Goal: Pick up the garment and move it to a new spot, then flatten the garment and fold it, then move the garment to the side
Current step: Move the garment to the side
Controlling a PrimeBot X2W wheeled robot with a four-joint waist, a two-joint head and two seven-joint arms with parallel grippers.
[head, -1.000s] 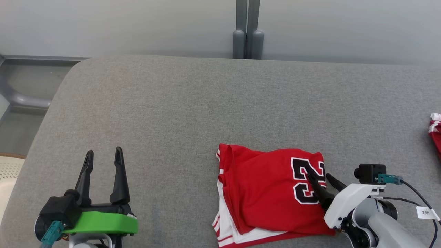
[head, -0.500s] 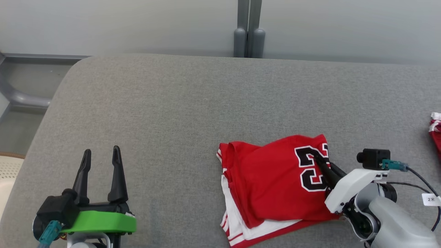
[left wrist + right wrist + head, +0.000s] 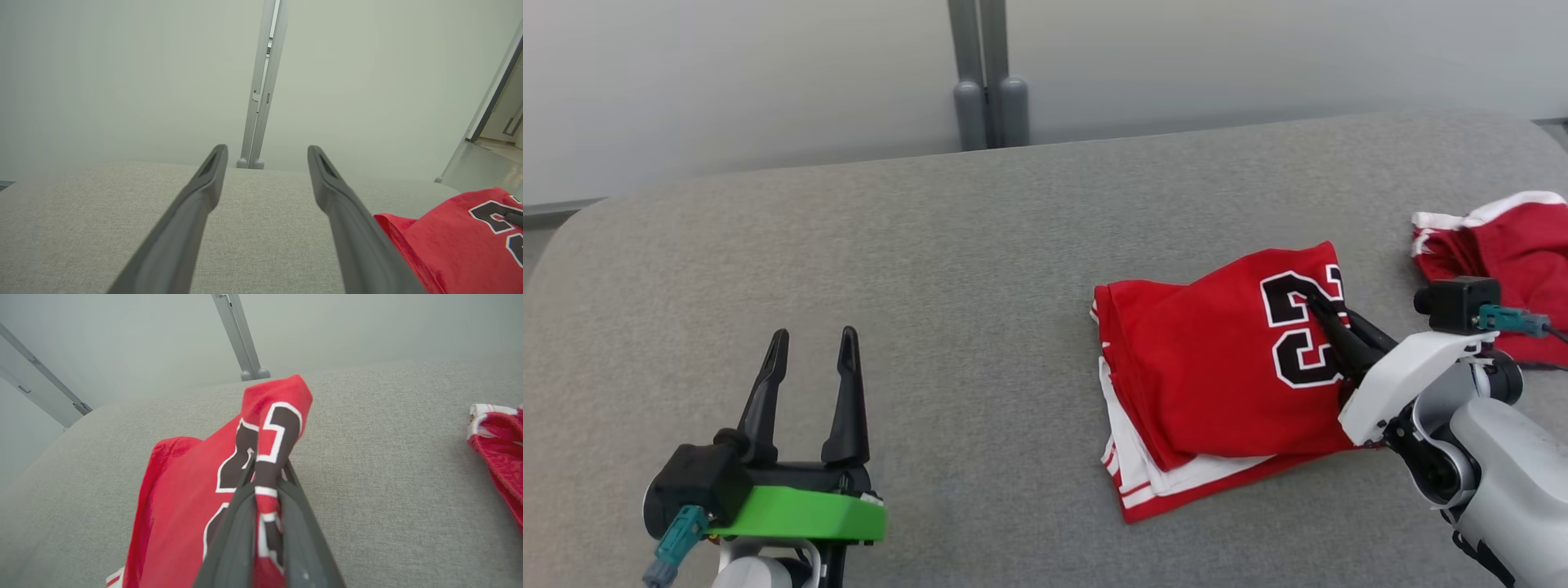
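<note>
The jersey [image 3: 1209,359] lies folded at about 4 o'clock on the gray pad [image 3: 931,269]. The right gripper [image 3: 1327,306] is pinched shut on its 3 o'clock edge, which is raised off the pad. The left gripper [image 3: 814,333] sits at 8 o'clock, wide open and empty. Since the jersey is folded, this is likely the final move aside. Next, the jersey needs lifting or dragging without unfolding, and it must stay short of the other garment [image 3: 1503,237] at 2 o'clock.

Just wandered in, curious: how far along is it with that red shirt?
Folding looks done: the red jersey lies folded on the grey surface. In hand: the right gripper pinches its numbered edge, held raised. Remaining: carrying it aside. The left gripper hangs open.
</note>
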